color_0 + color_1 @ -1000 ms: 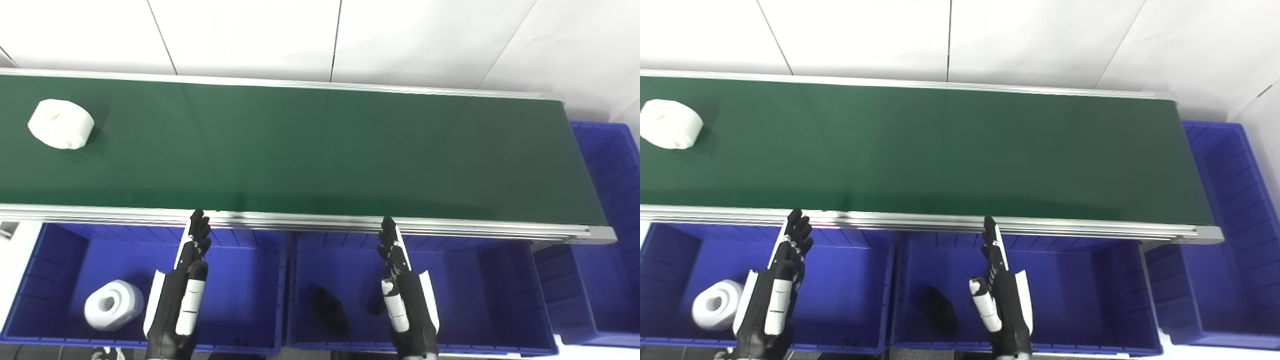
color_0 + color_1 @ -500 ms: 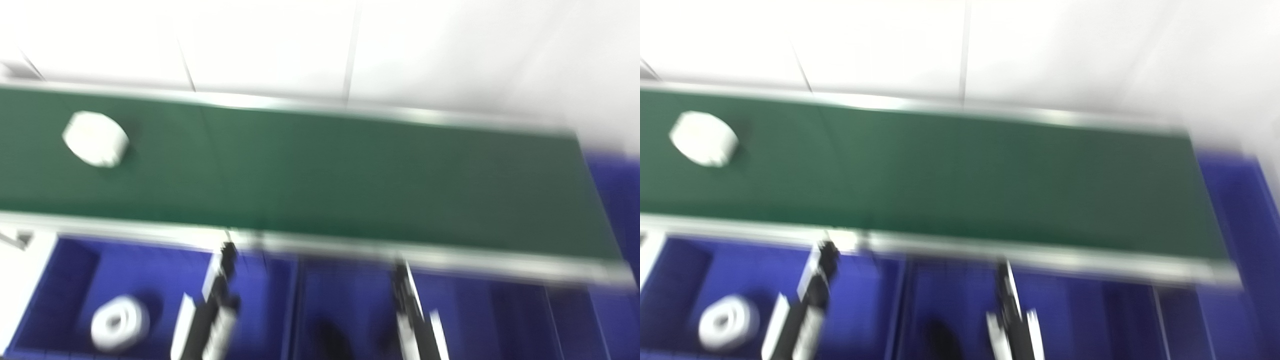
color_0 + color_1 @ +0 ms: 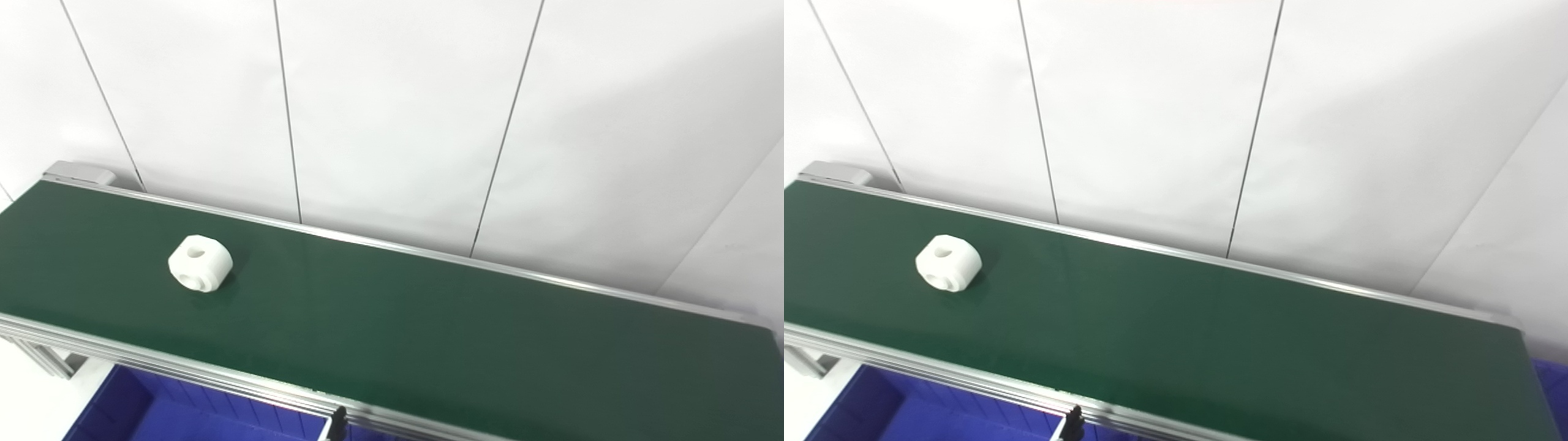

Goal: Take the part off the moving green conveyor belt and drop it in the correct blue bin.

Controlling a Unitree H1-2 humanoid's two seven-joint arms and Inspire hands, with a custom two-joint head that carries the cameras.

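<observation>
Your part (image 3: 200, 263) rides untouched on the belt (image 3: 429, 331) toward its left end, bin (image 3: 184, 422) below; only one left hand (image 3: 337, 424) fingertip shows, its state unreadable, so everything remains.

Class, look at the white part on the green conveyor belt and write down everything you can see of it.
The white part is a short, chunky, rounded block, matte like plastic. A hole opens in its top face, and a round recess shows in the side facing the camera. It rests on the green conveyor belt, towards the belt's left end, about midway between the rails, casting a soft shadow. Only the belt touches it; no hand is near.
</observation>
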